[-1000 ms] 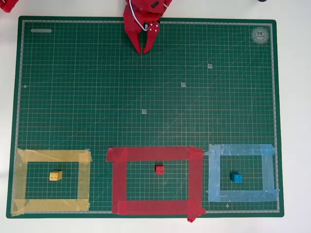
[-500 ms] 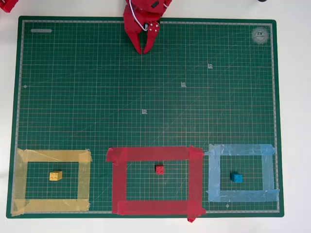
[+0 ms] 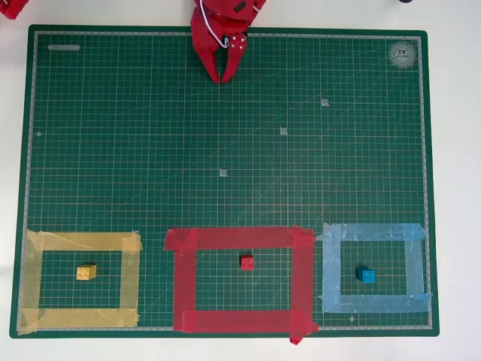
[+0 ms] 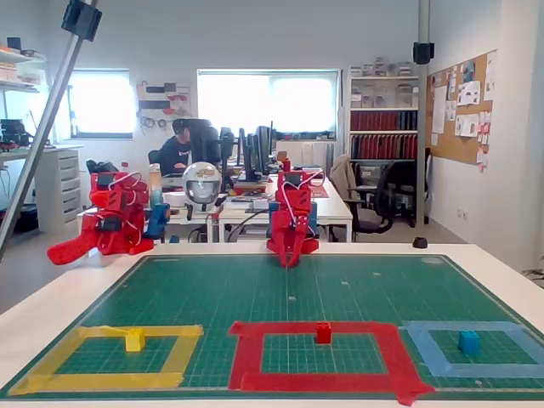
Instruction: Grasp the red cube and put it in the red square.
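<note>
Inside red square (image 3: 302, 274), red cube (image 3: 247, 262) sits mid-frame.

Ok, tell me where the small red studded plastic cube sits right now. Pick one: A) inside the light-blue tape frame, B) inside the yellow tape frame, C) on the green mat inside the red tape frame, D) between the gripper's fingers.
C: the overhead view shows the small red studded plastic cube resting on the green cutting mat inside the red tape frame, far from the red gripper at the mat's top edge.
</note>
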